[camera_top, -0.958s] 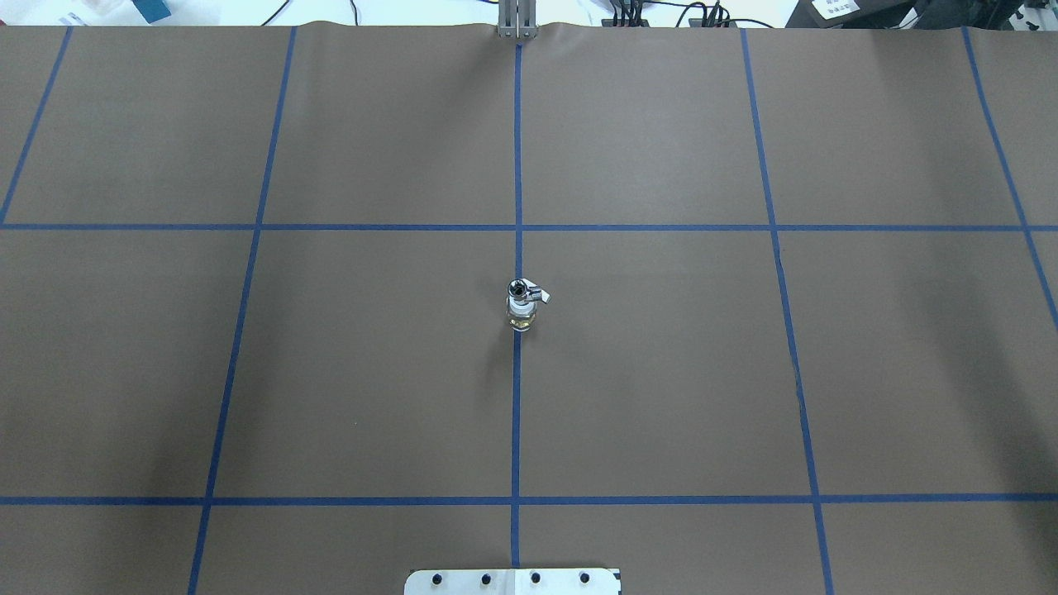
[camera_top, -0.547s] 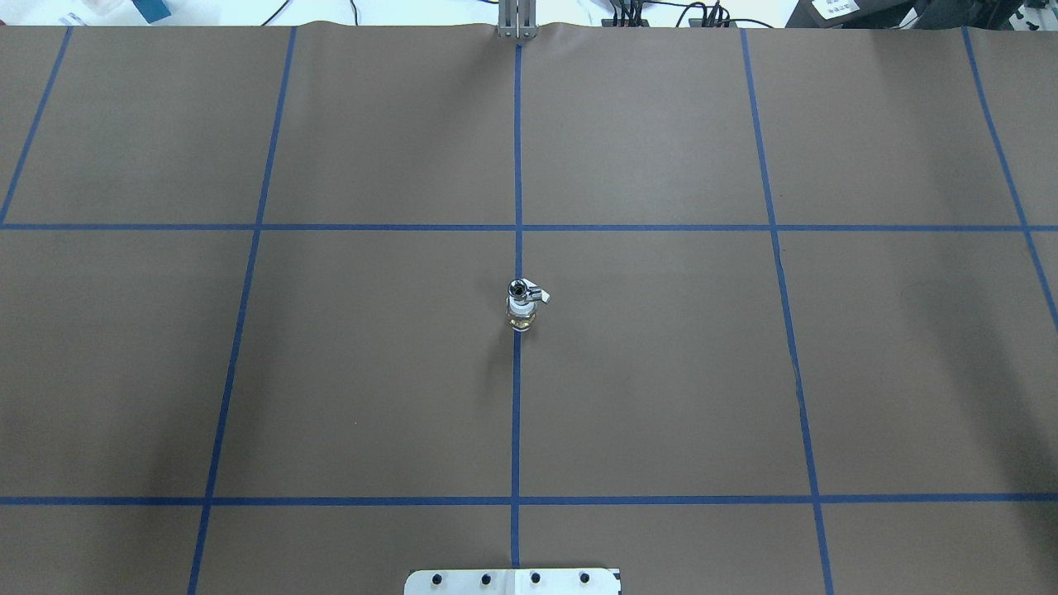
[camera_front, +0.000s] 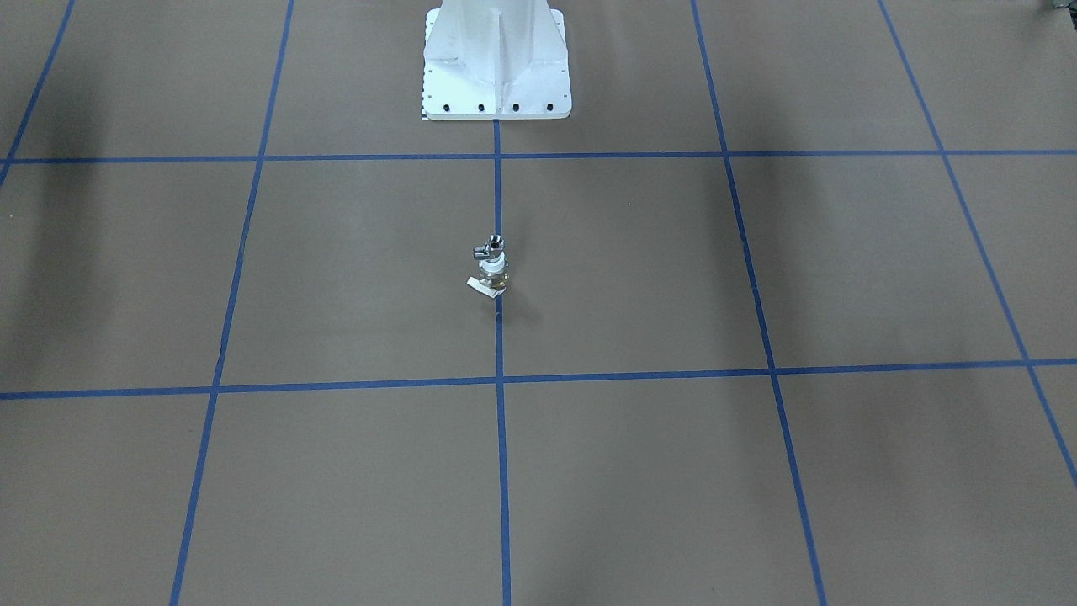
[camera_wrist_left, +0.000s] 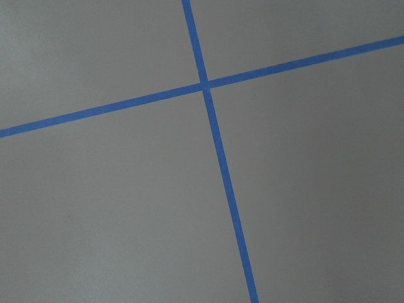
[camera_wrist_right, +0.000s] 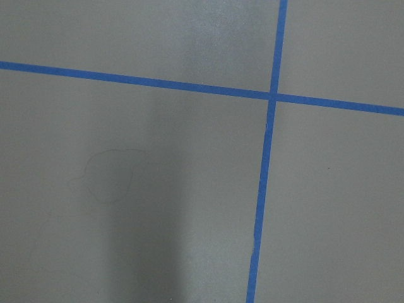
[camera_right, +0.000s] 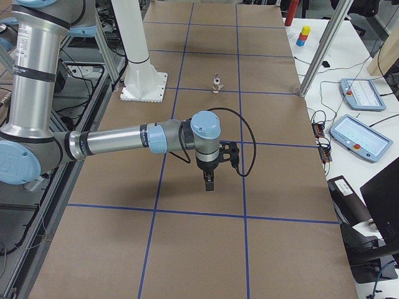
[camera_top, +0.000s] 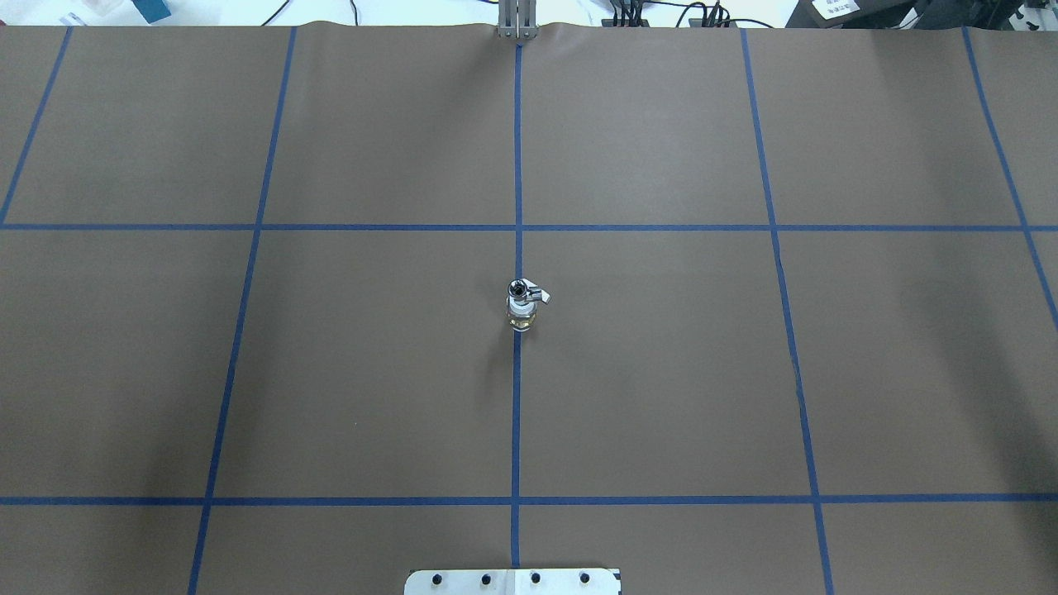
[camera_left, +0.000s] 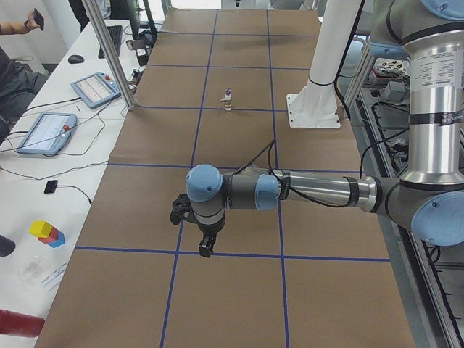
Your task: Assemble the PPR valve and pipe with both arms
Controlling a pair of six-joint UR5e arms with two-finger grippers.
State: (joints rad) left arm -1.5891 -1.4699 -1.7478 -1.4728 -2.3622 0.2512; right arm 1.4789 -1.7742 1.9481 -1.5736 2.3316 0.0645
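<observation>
The PPR valve (camera_top: 521, 315) stands upright on the centre blue tape line (camera_top: 516, 413) near the middle of the brown worktop (camera_top: 661, 372). The silver pipe (camera_top: 518, 288) is seated on its top, and in the overhead view its side stub points toward 3 o'clock. The left end effector (camera_left: 205, 246) and the right end effector (camera_right: 209, 180) show only in the side views, each pointing down over bare worktop well apart from the valve. From there I cannot tell how far either is open, but both hold nothing.
</observation>
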